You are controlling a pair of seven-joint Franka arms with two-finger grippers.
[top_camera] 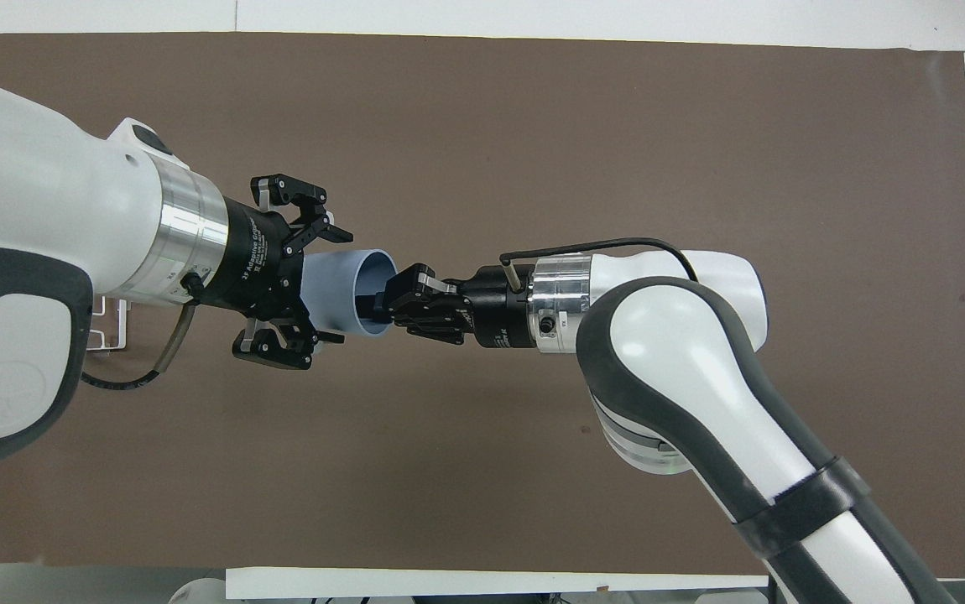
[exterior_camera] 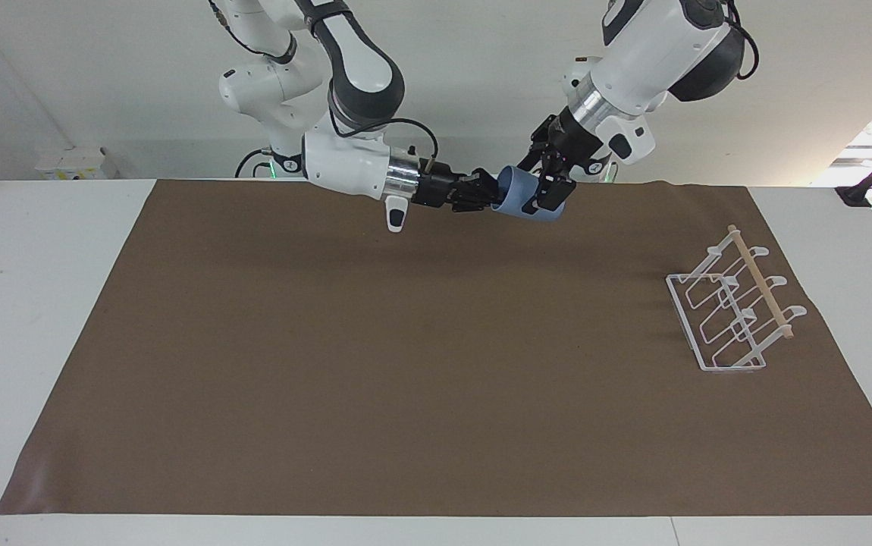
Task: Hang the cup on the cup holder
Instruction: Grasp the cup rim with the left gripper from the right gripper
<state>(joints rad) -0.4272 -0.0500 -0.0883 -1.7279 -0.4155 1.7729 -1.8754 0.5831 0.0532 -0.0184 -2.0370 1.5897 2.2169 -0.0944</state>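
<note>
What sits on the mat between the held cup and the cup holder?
Nothing: in the facing view the brown mat lies bare from under the cup to the cup holder.
</note>
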